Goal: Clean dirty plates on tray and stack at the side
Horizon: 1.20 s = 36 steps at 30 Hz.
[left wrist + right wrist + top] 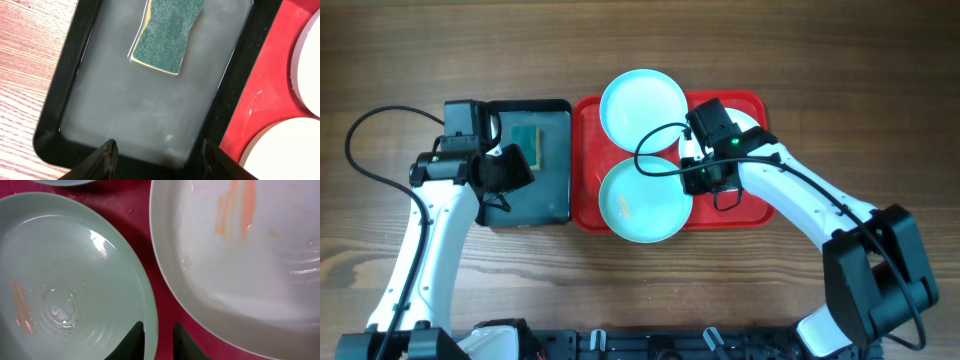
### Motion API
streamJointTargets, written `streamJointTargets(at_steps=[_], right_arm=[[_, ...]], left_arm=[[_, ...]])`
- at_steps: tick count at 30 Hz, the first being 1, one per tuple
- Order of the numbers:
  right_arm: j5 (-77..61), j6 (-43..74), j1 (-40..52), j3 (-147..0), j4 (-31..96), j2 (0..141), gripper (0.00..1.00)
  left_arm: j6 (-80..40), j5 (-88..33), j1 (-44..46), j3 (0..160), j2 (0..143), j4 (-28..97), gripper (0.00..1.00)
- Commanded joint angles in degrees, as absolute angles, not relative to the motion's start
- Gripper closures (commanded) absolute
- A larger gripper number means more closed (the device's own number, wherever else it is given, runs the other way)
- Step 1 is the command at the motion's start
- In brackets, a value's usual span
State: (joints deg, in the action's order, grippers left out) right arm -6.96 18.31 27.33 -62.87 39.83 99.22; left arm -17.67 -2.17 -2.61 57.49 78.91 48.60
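Overhead: far turquoise plate (pixel 643 105), near turquoise plate (pixel 642 203) and white plate (pixel 748 120) all on red tray (pixel 584 205). Left jaws half open, empty, over black tray (pixel 60 90) holding sponge (pixel 167 35). Right jaws barely parted at near turquoise plate's rim; grip impossible to tell.

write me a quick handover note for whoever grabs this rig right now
Left fingers: open, empty, over the black tray, short of the sponge.
Right fingers: slightly open, empty, low over the front turquoise plate's rim, beside the white plate.
All three plates sit on the red tray; the back turquoise plate overhangs its far rim.
Done: nothing; orange streaks show, no stack.
To do: fetch sponge, wipe each plate, stack beside tray.
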Motion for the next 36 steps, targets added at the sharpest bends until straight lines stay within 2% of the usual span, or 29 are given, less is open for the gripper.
streamJointTargets(at_steps=[1,9,16,27,28,29,31,34,36], right_arm=[[-5.8,18.0,27.6,-61.3,38.9,99.2,0.8],[-7.4,17.9,28.6,-58.5,36.1,99.3,0.8],[-7.7,18.1,28.6,-58.4,36.0,99.3,0.91],[-9.0,18.2,28.6,-58.4,36.5,99.4,0.91],[-9.0,18.2,28.6,-58.4,36.5,99.4,0.96],[-9.0,18.2,28.6,-58.4,36.5,99.4,0.96],[-9.0,18.2,28.6,-58.4,36.5,99.4,0.96],[-9.0,18.2,28.6,-58.4,36.5,99.4,0.96],[-9.0,18.3,28.6,-58.4,36.5,99.4,0.96]], left_arm=[[-16.7,-1.4,-2.3,58.0,79.3,48.5,0.49],[-16.7,-1.4,-2.3,58.0,79.3,48.5,0.5],[-16.7,-1.4,-2.3,58.0,79.3,48.5,0.49],[-16.7,-1.4,-2.3,58.0,79.3,48.5,0.49],[-16.7,-1.4,-2.3,58.0,79.3,48.4,0.49],[-16.7,-1.4,-2.3,58.0,79.3,48.2,0.49],[-14.9,-1.4,-2.3,58.0,79.5,46.6,0.52],[-9.2,-1.3,-2.4,58.3,80.2,40.8,0.7],[-9.2,-1.4,-2.4,60.1,81.5,38.3,0.74]])
